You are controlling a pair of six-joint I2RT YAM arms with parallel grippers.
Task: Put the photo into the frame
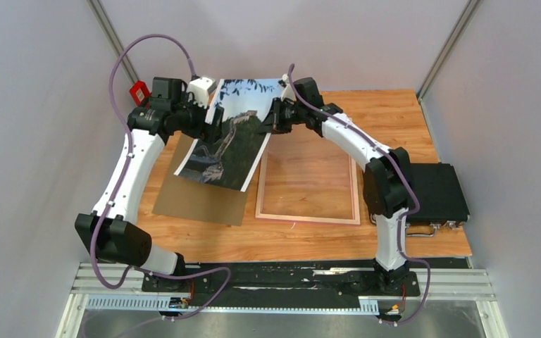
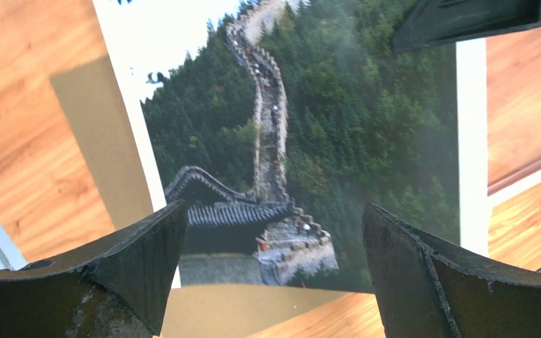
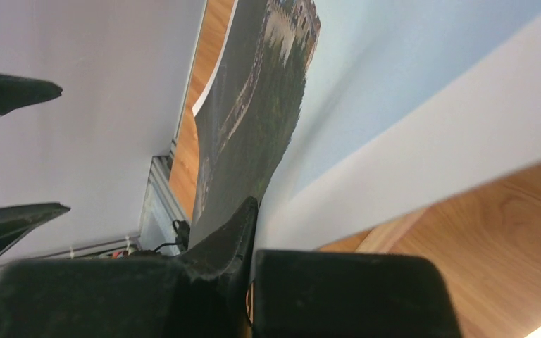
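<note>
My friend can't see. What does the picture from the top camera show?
The right gripper holds the photo tilted up over a brown board. The left gripper is open beside it, and the frame lies flat on the wooden table.

Readable text, labels, brands, numbers, signs: none in any view.

- Item: red block (image 1: 139, 91), far left, beside the left arm. It carries a pale mark, too small to read.
- Item: the photo (image 1: 229, 134). Its printed face shows scenery and a white border only, and no lettering can be made out on it.
- Item: black case (image 1: 437, 191), at the right edge of the table. No marking on it can be read at this size.
</note>
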